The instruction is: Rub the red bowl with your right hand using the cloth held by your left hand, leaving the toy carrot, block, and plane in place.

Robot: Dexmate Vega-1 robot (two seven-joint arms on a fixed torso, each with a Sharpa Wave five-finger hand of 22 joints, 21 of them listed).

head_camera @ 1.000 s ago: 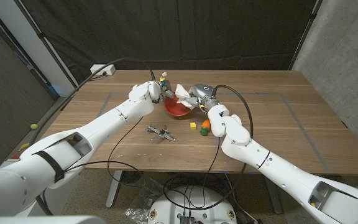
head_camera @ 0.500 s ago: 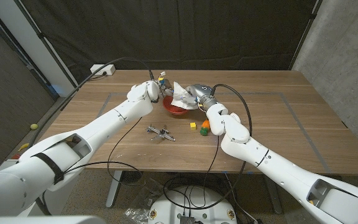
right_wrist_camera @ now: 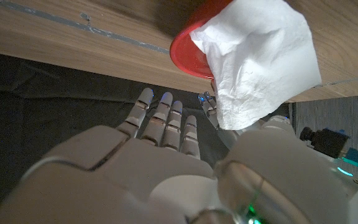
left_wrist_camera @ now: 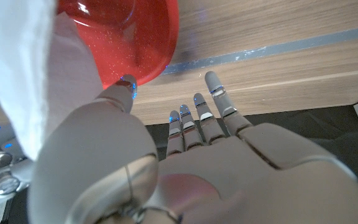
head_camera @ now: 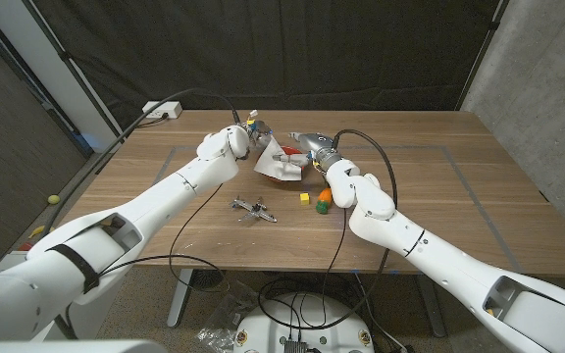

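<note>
The surface [head_camera: 439, 186] is carrying the red bowl [head_camera: 284, 157] far-centre, tipped up between both hands. The left hand [head_camera: 235, 143] is gripping its rim; the right hand [head_camera: 312, 149] is open near the cloth [head_camera: 281, 163]. A slipping bowl risks dropping onto the plane [head_camera: 253, 208], carrot [head_camera: 324, 198] or block [head_camera: 304, 198].

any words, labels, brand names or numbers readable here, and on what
None can be read.
The white cloth, red bowl and toy plane show no print.
The small figure behind the left hand is too small to tell.
</note>
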